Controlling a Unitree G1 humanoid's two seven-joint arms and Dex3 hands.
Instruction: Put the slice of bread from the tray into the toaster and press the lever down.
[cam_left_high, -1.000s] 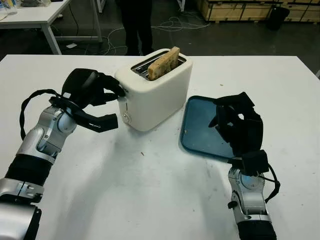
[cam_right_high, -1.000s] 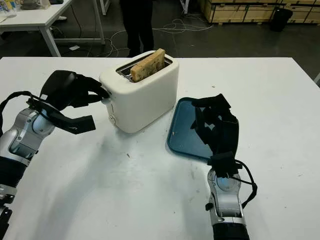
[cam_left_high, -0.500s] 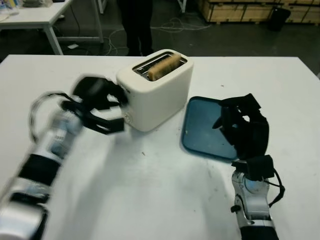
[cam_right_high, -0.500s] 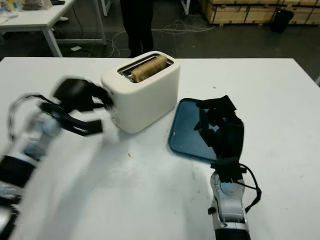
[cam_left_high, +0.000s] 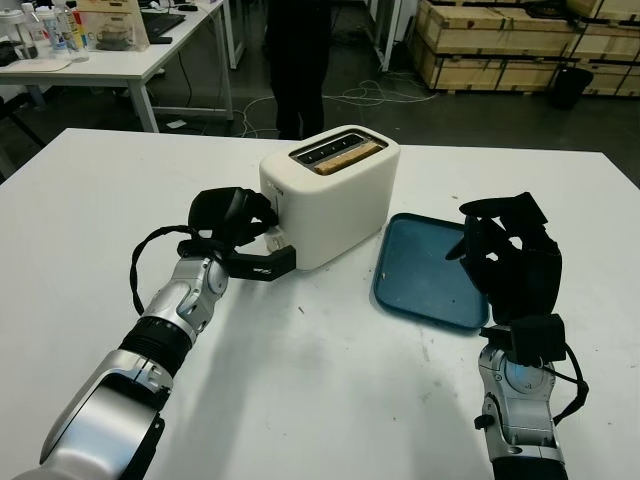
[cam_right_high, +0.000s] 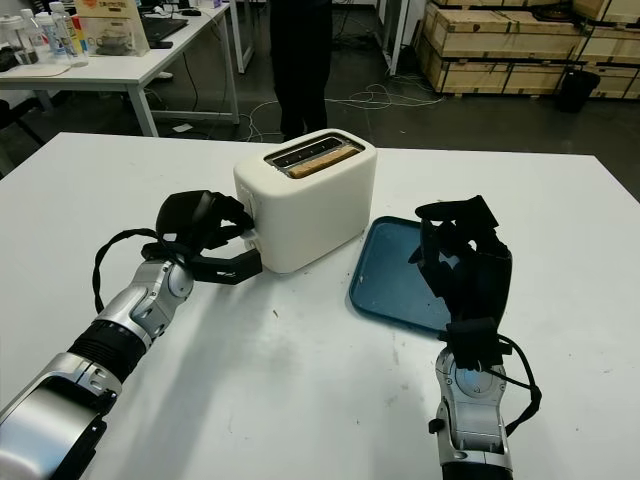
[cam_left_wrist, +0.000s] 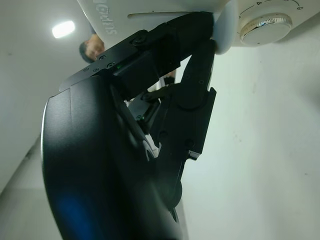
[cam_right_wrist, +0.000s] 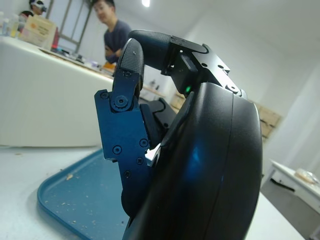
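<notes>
while the left hand fingers curl on the toaster lever, holding nothing, press straight down till it latches.

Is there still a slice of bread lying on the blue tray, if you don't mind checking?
No, the blue tray holds no slice; the bread sits down inside the toaster slot.
</notes>
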